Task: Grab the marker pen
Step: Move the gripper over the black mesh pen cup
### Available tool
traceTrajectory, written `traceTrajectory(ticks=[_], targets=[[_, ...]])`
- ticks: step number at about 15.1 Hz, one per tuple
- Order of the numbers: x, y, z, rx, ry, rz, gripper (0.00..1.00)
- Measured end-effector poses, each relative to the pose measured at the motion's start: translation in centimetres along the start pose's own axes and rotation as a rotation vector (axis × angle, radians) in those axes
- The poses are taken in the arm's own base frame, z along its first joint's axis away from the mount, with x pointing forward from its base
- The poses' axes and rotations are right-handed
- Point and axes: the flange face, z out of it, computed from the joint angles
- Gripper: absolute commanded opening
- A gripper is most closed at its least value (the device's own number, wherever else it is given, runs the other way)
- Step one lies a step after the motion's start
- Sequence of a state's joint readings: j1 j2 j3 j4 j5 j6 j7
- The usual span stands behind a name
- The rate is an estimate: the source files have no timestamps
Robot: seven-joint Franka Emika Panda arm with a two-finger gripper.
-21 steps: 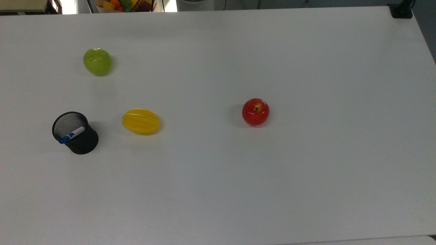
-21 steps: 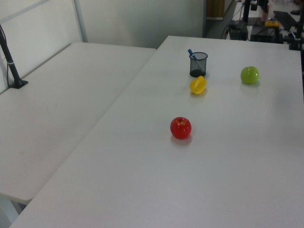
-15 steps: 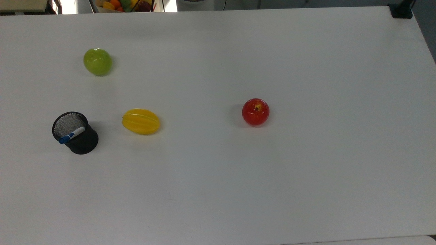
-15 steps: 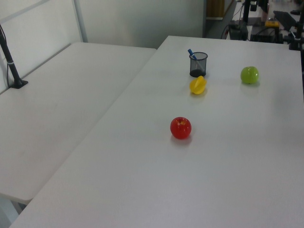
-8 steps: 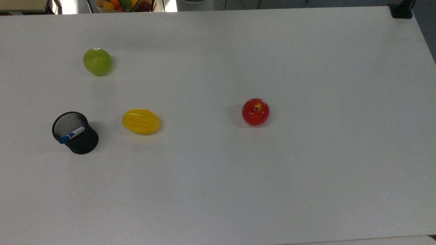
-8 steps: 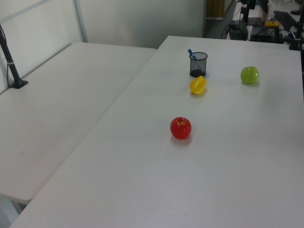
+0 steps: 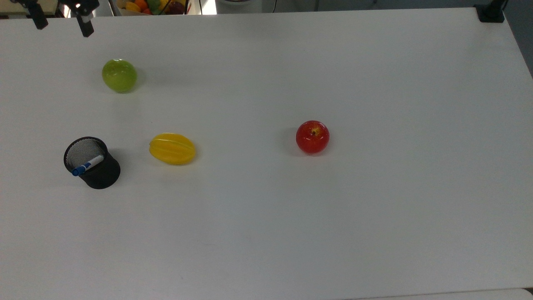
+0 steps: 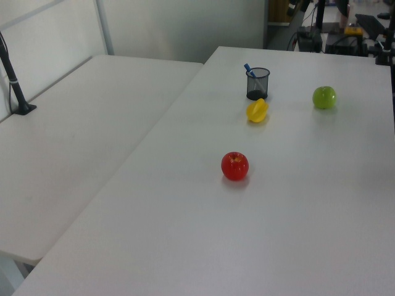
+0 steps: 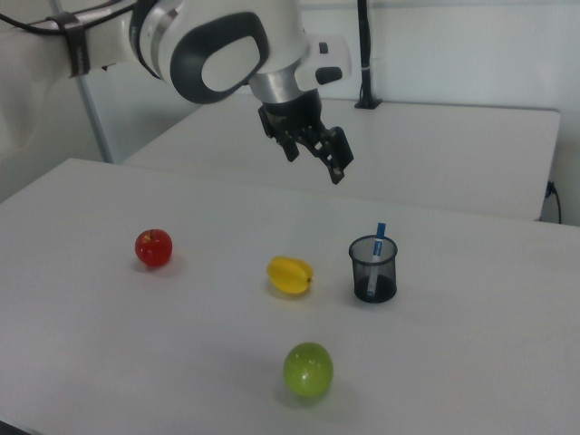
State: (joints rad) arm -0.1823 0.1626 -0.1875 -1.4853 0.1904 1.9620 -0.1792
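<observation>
Right view: arm is reaching in from the right view's upper left, wrist angling down toward the right view's right, gripper hanging in the air above the table, well clear of everything on it. Fingers are standing spread apart, nothing between them. In the right view it is sitting above and a bit to the left of the black mesh cup. In the top view the two fingertips of the gripper are poking in at the top left corner, near the table's far edge, beyond the green apple.

Marker pen is standing in the cup, not lying on the table. Long axis is running near upright, leaning against the rim; the blue end is pointing up and sticking out above the rim, lower part is inside the mesh. In the top view the marker pen is leaning with its blue end toward the top view's lower left, white barrel running back into the cup. In the left view the marker pen is tilting toward the left view's left out of the cup.

Cup is sitting just beside the yellow fruit, with the red apple well apart toward the top view's right.
</observation>
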Motion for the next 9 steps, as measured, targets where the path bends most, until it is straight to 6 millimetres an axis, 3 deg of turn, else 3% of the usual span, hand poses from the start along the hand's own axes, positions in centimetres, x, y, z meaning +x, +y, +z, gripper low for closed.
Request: traceTrajectory(ticks=[5,9], targets=[[2.5,0.8,6.1,-0.005,0.106,0.033,0.96],[3.3,1.2,8.3,0.007,0.161,0.062,0.92]])
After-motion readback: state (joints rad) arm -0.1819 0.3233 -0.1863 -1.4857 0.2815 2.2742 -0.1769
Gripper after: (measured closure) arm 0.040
